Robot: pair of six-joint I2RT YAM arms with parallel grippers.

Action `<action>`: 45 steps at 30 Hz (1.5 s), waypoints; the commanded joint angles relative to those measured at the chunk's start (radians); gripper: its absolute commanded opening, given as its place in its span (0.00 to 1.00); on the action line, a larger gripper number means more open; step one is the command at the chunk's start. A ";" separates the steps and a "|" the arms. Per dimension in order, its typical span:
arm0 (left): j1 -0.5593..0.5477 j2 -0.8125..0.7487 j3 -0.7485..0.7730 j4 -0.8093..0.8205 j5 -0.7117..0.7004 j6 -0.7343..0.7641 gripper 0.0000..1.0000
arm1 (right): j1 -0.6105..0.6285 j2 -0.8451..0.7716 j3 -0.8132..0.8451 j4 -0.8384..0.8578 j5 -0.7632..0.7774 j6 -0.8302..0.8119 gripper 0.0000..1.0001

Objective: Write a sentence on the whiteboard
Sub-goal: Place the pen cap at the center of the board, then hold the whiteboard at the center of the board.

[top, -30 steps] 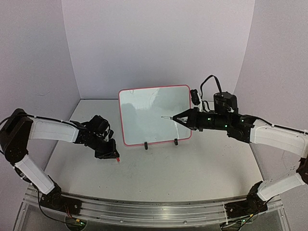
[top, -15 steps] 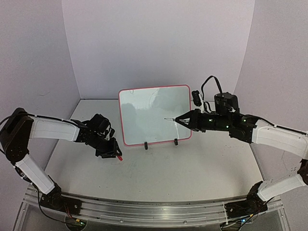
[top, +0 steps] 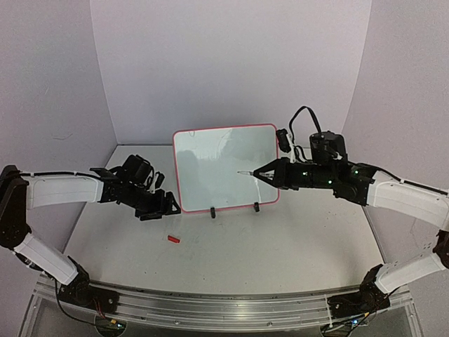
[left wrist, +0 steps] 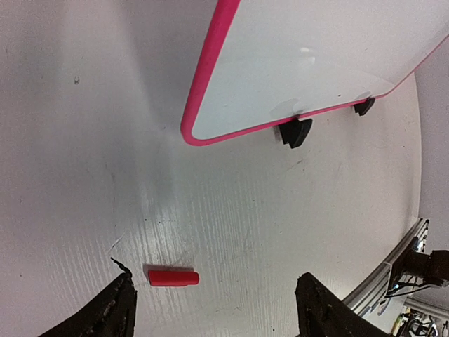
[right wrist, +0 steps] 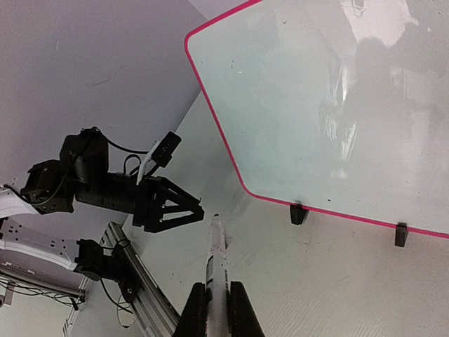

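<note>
Zero words written: right pincer clamps the marker before the whiteboard, tip three o'clock of centre (left pincer gapes, empty); next, likely touchdown toward ten o'clock.

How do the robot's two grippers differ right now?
The left gripper has its jaws spread wide; the right gripper has them shut. The left gripper is empty, a small red cap lying nearby; the right gripper holds a marker pointed at the whiteboard. Both are black.

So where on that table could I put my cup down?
The wide bare table in front of the whiteboard, right of the red cap. Crowded beside the board: left arm one side, right arm with marker the other.
</note>
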 commanded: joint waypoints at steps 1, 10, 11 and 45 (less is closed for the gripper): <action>0.108 -0.040 0.158 -0.082 0.112 0.176 0.78 | 0.029 0.048 0.088 -0.010 -0.003 -0.047 0.00; 0.340 0.142 0.485 -0.128 0.452 0.428 0.79 | 0.041 0.176 0.189 0.081 -0.034 -0.028 0.00; 0.349 0.161 0.501 -0.106 0.479 0.438 0.79 | 0.043 0.188 0.196 0.104 -0.042 -0.019 0.00; 0.356 0.308 0.503 0.077 0.753 0.668 0.00 | 0.086 0.283 0.230 0.186 -0.056 -0.010 0.00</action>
